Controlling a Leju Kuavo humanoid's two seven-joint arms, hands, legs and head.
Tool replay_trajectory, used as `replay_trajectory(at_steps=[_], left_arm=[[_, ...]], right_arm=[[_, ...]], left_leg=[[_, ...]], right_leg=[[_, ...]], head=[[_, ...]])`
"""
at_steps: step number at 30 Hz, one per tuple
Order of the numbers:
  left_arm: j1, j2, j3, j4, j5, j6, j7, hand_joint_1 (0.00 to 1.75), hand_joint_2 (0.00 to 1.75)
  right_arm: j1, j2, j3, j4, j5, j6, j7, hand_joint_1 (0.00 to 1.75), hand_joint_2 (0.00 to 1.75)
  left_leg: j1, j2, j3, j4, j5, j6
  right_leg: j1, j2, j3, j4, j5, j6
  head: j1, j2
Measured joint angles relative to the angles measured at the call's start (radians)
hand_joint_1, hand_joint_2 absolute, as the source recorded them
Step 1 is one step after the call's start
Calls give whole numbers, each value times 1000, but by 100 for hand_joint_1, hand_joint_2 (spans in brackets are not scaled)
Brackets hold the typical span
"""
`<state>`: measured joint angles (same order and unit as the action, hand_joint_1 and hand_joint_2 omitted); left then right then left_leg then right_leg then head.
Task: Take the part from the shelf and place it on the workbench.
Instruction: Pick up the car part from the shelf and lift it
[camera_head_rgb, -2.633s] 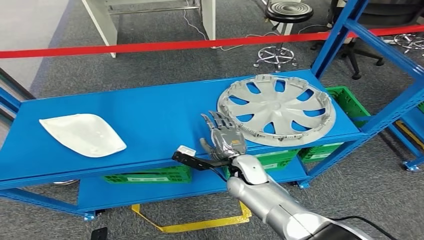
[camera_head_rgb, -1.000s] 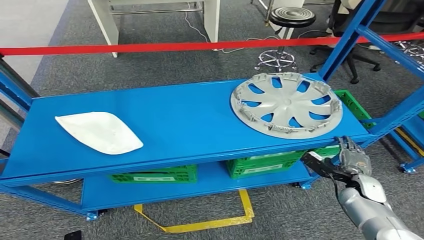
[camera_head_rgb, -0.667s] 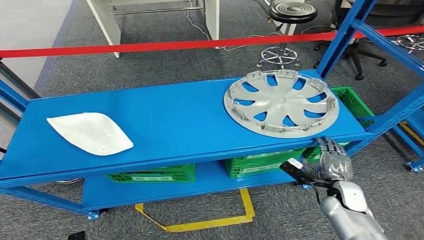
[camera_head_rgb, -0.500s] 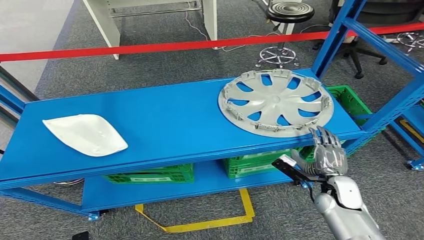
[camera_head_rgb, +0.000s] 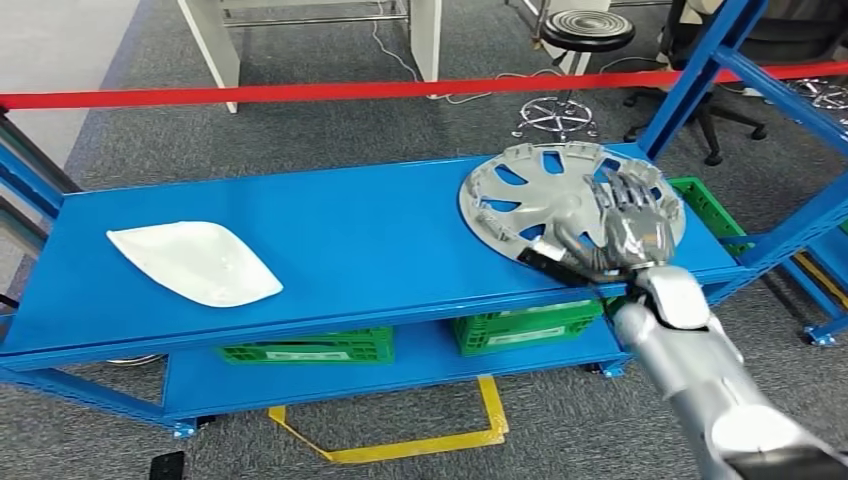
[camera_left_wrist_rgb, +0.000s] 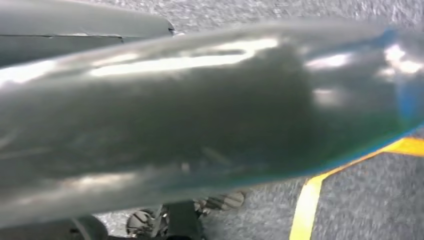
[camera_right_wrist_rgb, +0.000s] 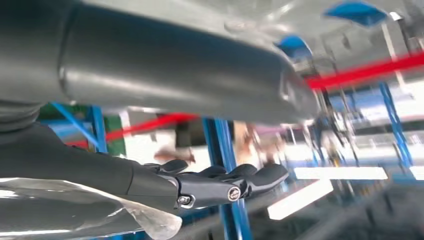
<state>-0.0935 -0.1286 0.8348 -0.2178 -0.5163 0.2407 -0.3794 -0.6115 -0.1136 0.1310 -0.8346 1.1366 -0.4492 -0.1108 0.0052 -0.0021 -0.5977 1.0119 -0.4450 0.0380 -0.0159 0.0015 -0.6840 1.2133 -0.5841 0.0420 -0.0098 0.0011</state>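
Hubcap (camera_head_rgb: 565, 205), silver and spoked, lies flat on the top deck of the blue shelf (camera_head_rgb: 350, 240), at the end nearest the upright post. The right hand (camera_head_rgb: 625, 228) is over the hubcap's near rim in the head view, fingers extended close together and laid across the spokes, palm down; whether they press the plastic or hover just above it cannot be told from here. The silver forearm runs back from the hubcap toward the shelf's front edge. Far along the same deck from the hubcap sits a white curved panel (camera_head_rgb: 193, 262), well apart. Green crates (camera_head_rgb: 520, 325) sit on the lower deck beneath the hubcap, and a red barrier tape (camera_head_rgb: 300, 93) stretches behind the shelf.

The right wrist view adds the underside: dark fingers (camera_right_wrist_rgb: 225, 182) extended and close together, nothing clasped between them, with blurred silver plastic above. The left wrist view is a smeared grey blur over carpet and a yellow floor line (camera_left_wrist_rgb: 310, 200); the left hand's fingers cannot be made out.
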Motion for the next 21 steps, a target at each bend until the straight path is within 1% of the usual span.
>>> replay_trajectory(at_steps=[1,2,3,4,5,6,7,8,10,11,12,13,14,15,16,17,18,19,20,21], left_arm=[[0,0,-3,0,-7,-3,3,0,0],[1,0,-6,0,-13,-6,7,0,0],[1,0,-8,0,-20,-8,10,0,0],[0,0,-10,0,-26,-10,14,0,0],[-1,0,-12,0,-31,-11,16,0,0],[-4,0,-13,0,-35,-12,18,0,0],[-6,0,-15,0,-38,-12,21,0,0],[-7,0,-16,0,-42,-13,24,0,0],[-10,-1,-18,0,-48,-13,31,0,0],[-11,-1,-19,0,-50,-12,33,0,0],[-12,-2,-21,0,-53,-12,35,0,0],[-14,-2,-23,0,-56,-11,37,0,0],[-14,-2,-25,0,-58,-10,38,0,0],[-15,-3,-27,0,-60,-10,39,0,0],[-16,-4,-29,0,-60,-10,41,0,0],[-16,-5,-30,0,-61,-10,42,0,0],[-16,-6,-31,0,-61,-10,43,0,0],[-17,-8,-33,0,-61,-10,43,0,0],[-17,-8,-33,0,-61,-11,43,0,0],[-19,-9,-34,0,-62,-11,43,0,0]], right_arm=[[-36,-3,1,48,-22,37,-18,0,0],[-71,-7,1,95,-45,80,-35,0,0],[-107,-12,1,141,-65,123,-48,0,0],[-142,-17,0,184,-81,162,-55,0,0],[-176,-23,-2,224,-94,194,-57,0,0],[-208,-28,-3,258,-102,216,-56,0,0],[-236,-31,-5,290,-107,230,-54,0,0],[-257,-33,-6,317,-113,239,-52,0,0],[-279,-32,-6,358,-119,247,-48,0,0],[-285,-30,-6,372,-120,248,-47,0,0],[-291,-25,-6,384,-120,248,-45,0,0],[-298,-18,-6,395,-120,249,-43,0,0],[-303,-10,-7,406,-121,250,-41,0,0],[-306,-1,-7,416,-122,250,-39,0,0],[-306,7,-6,425,-123,250,-37,0,0],[-304,16,-6,432,-124,248,-36,0,0],[-302,23,-6,439,-125,244,-34,0,0],[-301,32,-6,443,-125,239,-32,0,0],[-301,39,-6,446,-125,231,-31,0,0],[-301,46,-6,448,-125,223,-30,0,0]], left_leg=[[0,0,-1,0,0,0],[0,-1,-1,1,0,1],[0,-1,0,1,0,1],[0,-2,0,2,-1,-1],[0,-3,0,4,-2,-3],[-2,-3,-2,7,-3,-6],[-4,-4,-5,11,-4,-11],[-5,-5,-9,13,-3,-15],[-5,-5,-13,15,-1,-24],[-4,-5,-14,18,-5,-29],[-3,-4,-20,33,-17,-35],[-2,-4,-36,70,-39,-41],[-1,-3,-60,125,-68,-46],[0,-3,-92,194,-98,-49],[1,-3,-122,256,-119,-51],[1,-3,-141,292,-124,-52],[1,-3,-144,291,-109,-50],[1,-3,-128,248,-76,-47],[0,-3,-100,180,-35,-42],[-2,-3,-70,113,-4,-37]], right_leg=[[0,0,-29,58,-18,2],[0,0,-44,87,-17,4],[0,0,-41,75,3,4],[-1,-1,-20,26,39,4],[-1,-1,9,-44,77,3],[0,-1,41,-110,105,1],[1,-1,65,-157,118,-3],[3,-1,77,-182,119,-7],[5,1,83,-190,113,-18],[4,1,83,-192,115,-22],[2,0,84,-193,115,-28],[-1,0,86,-194,116,-33],[-1,0,86,-195,116,-37],[-1,0,87,-195,115,-40],[-1,1,87,-194,114,-41],[0,1,88,-194,114,-42],[1,1,89,-194,113,-42],[1,1,90,-194,112,-42],[2,2,92,-194,111,-41],[4,2,92,-194,110,-39]], head=[[0,0],[0,0],[0,0],[0,0],[1,0],[1,0],[0,0],[-1,0],[-1,0],[-1,0],[-2,0],[-4,0],[-5,0],[-6,0],[-6,0],[-6,0],[-6,0],[-6,0],[-6,0],[-6,0]])
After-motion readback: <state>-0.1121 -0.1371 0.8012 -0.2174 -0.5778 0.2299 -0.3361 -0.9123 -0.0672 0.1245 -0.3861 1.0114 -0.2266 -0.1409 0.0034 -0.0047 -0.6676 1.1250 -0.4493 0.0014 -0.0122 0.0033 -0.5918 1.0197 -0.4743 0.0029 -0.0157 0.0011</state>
